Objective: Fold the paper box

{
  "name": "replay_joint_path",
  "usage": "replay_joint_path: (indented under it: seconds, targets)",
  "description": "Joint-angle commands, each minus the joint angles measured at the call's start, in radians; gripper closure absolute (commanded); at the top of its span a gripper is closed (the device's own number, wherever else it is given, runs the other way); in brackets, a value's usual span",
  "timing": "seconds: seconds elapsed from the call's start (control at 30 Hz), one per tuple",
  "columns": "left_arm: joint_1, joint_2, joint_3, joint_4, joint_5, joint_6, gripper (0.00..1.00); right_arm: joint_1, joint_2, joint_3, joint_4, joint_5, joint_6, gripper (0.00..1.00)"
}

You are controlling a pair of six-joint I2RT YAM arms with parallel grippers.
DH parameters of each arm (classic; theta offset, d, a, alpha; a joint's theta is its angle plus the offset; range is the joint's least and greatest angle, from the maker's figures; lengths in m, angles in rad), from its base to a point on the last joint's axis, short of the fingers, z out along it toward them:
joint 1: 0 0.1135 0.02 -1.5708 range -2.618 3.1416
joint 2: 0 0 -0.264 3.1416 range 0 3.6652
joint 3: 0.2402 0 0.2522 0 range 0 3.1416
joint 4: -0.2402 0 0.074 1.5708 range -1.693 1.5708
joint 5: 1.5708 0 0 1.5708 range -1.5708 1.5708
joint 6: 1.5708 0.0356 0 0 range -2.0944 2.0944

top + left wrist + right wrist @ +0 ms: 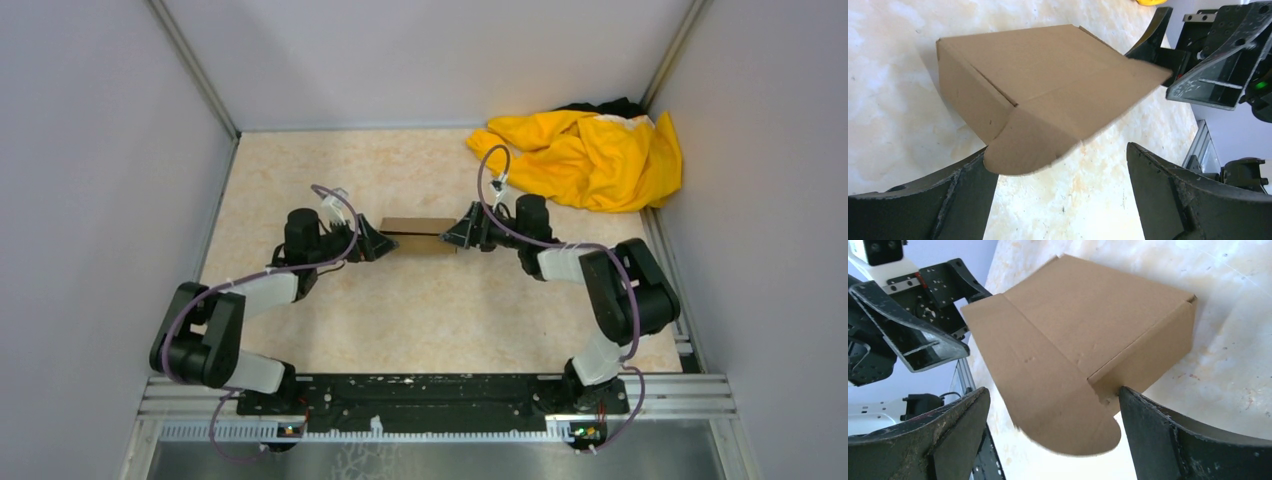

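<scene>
Where grey walls [420, 60] meet, marbled table [430, 310], paper box [418, 236]

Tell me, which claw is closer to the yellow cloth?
The right gripper, at the right end of the box in the top view; the cloth lies just beyond it. The left gripper is at the other end.

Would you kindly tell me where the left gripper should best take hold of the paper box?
Probably the rounded flap of the paper box, approached from the end facing the left arm: the flap juts out thin and free, right in front of the open left gripper.
</scene>
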Motion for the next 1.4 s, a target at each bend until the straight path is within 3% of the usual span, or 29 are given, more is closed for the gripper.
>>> replay_joint_path:
  seconds: [0.0,0.47,1.37]
  targets:
    - [-0.019,-0.050,-0.020,-0.022,0.017,0.014,0.01,0.019,-0.097,-0.012,-0.011,-0.023,-0.033,0.01]
    - [-0.031,-0.137,-0.017,-0.103,0.020,0.002,0.01,0.019,-0.228,-0.067,-0.080,-0.009,-0.053,0.01]
    - [-0.036,-0.186,0.036,-0.166,0.040,-0.022,0.01,0.020,-0.291,-0.093,-0.089,-0.028,-0.008,0.01]
